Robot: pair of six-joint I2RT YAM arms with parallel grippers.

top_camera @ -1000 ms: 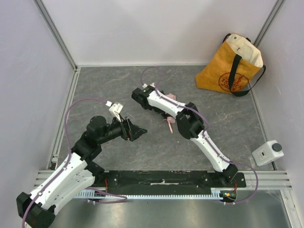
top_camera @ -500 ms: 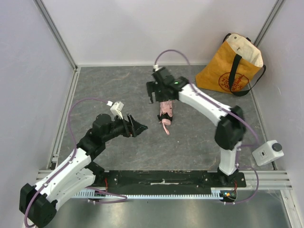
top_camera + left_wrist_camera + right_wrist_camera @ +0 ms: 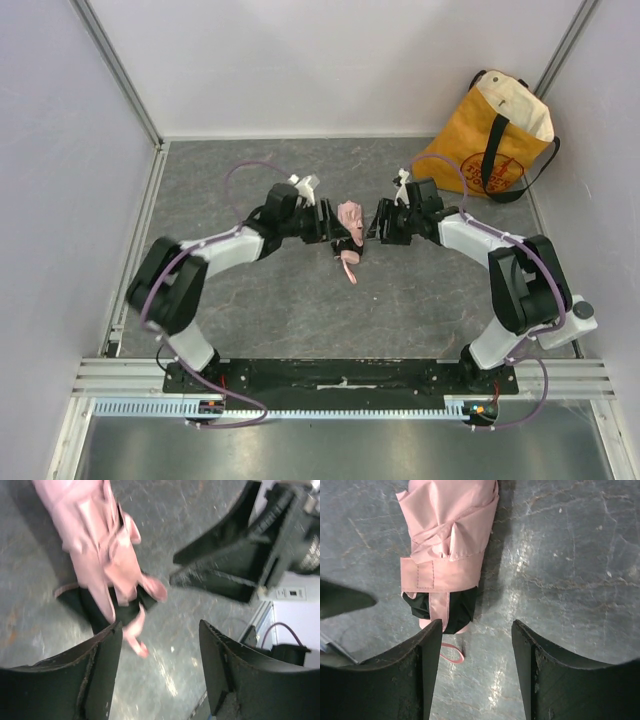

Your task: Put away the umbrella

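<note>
Pale pink fabric marked the folded umbrella (image 3: 349, 222), which lay on the grey worktop (image 3: 250, 300) near its middle in the top view, with its thin strap (image 3: 350, 268) trailing toward the arms' bases. The left gripper (image 3: 328, 222) reached in from one side and the right gripper (image 3: 383, 222) from the other. They faced each other low over the surface with the umbrella between them, and a yellow tote bag (image 3: 480, 150) stood well apart in the far right corner. In the left wrist view, which was blurred, the left gripper (image 3: 157, 630) had its jaws spread wide with only the strap's end and worktop showing between them. The umbrella (image 3: 95, 535) lay just ahead of one finger (image 3: 100, 670), possibly brushing it, though the blur made that hard to judge, and the right gripper (image 3: 225, 565) showed dark beyond it. In the right wrist view the right gripper (image 3: 475, 625) also stood parted and held nothing. The umbrella (image 3: 447, 540) lay flat, bound by its pink closing band, with its black end beside the tip of one finger (image 3: 422, 675) rather than inside the gap, and the strap (image 3: 452, 652) looped just past it.
</note>
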